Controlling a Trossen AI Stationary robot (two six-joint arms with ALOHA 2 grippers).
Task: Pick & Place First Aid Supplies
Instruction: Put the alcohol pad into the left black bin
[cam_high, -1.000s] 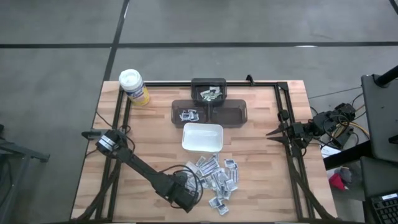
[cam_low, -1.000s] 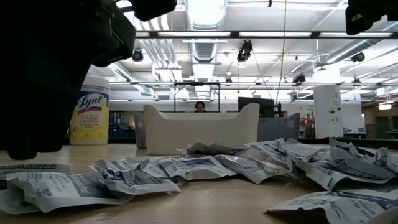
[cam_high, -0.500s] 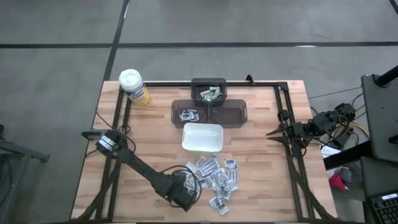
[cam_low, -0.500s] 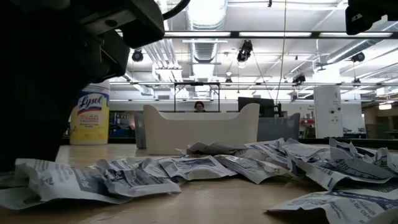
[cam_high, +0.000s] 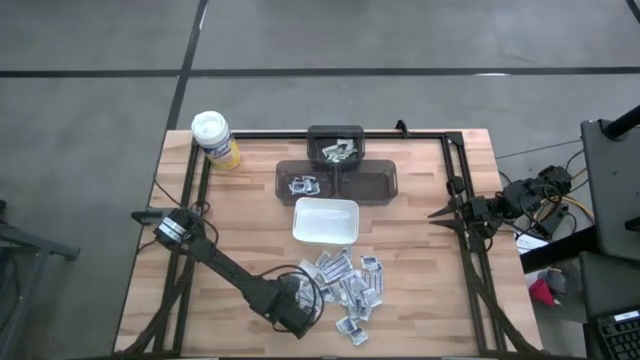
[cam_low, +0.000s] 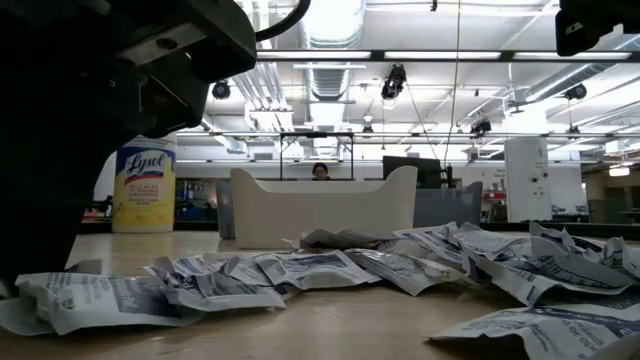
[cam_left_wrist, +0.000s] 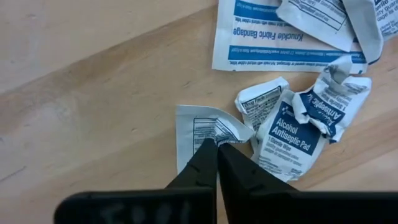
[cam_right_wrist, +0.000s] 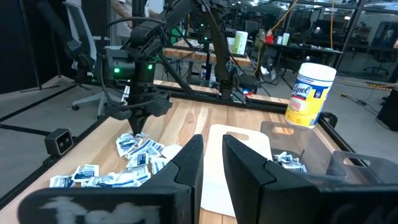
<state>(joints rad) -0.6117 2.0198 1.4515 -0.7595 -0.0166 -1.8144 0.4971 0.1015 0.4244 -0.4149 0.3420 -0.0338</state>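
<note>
The first aid supplies (cam_high: 350, 285) lie as a loose pile of small white packets with blue print on the wooden table, near its front edge. My left gripper (cam_left_wrist: 216, 144) points down at the pile's near left end (cam_high: 300, 310) and is shut on one white packet (cam_left_wrist: 194, 134). Beside it lies a crumpled alcohol pad packet (cam_left_wrist: 289, 134). A few more packets lie in the dark trays (cam_high: 303, 184). My right gripper (cam_right_wrist: 211, 155) waits at the table's right edge (cam_high: 440, 213), level and open, with nothing between its fingers. My left gripper pinches a raised, crumpled fold of the white packet (cam_left_wrist: 217, 132) between its two fingertips. The fingers come from above and point steeply down. The rest of the packet (cam_left_wrist: 186, 146) lies flat on the table.
A white rectangular dish (cam_high: 325, 221) stands just beyond the pile. Behind it stand dark trays (cam_high: 337, 180) and a dark bin (cam_high: 335, 147) with packets inside. A yellow canister with a white lid (cam_high: 215, 138) stands at the far left corner. A black frame (cam_high: 460, 190) runs around the table.
In the low view my left gripper has sunk a little onto the pile's left end. The flat packet under it has been crumpled and pushed up against its neighbours. My right arm has kept still.
</note>
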